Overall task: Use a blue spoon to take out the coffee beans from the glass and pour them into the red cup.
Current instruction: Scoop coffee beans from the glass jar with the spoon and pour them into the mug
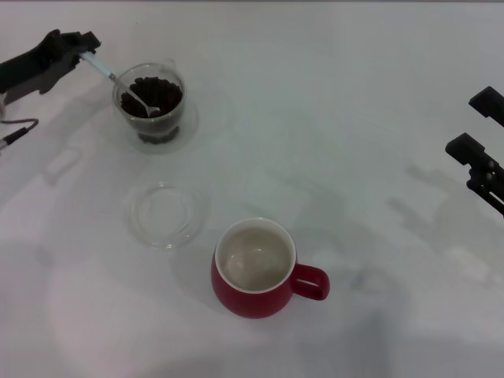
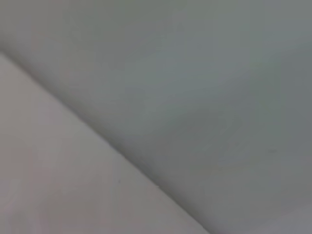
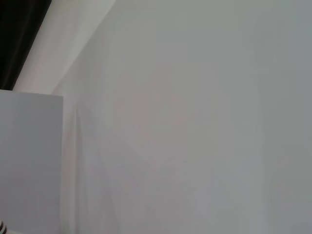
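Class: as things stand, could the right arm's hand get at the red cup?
Probably yes. The right hand sits open at the table's right edge, and only bare table separates it from the red cup.

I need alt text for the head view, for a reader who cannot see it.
The left gripper holds the blue spoon by its handle, its bowl resting on the coffee beans in the glass. Nearer stand a clear round dish and the empty red cup; the right gripper waits at the table's right edge.

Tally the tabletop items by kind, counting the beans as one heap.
Red cup: 1
Glass: 1
Heap of coffee beans: 1
Blue spoon, held by the left gripper: 1
Clear round dish: 1
Total: 5
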Controlling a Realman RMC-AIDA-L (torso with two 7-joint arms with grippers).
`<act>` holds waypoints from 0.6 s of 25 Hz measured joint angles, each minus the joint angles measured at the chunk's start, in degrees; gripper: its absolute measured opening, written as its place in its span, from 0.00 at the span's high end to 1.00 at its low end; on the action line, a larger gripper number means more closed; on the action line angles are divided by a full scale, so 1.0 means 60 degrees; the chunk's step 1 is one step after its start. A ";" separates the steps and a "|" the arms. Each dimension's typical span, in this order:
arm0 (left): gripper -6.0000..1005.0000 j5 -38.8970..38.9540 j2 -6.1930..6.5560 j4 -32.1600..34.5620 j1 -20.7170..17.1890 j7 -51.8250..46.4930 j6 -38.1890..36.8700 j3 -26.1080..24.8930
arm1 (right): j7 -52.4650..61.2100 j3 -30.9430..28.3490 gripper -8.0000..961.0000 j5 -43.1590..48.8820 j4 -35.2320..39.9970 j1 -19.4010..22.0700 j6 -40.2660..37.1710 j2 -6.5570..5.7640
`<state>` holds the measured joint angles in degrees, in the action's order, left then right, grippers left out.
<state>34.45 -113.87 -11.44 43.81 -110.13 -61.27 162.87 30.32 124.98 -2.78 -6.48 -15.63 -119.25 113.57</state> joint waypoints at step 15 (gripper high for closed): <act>0.87 0.1697 0.0006 -0.0005 -0.1017 -0.0968 -0.0919 0.0006 | -0.0015 -0.0001 0.33 -0.0007 -0.0135 -0.0007 0.0116 -0.0167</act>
<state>44.63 -113.83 -11.47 37.71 -115.94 -66.79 162.90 30.23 124.98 -2.82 -7.29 -15.67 -118.56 112.56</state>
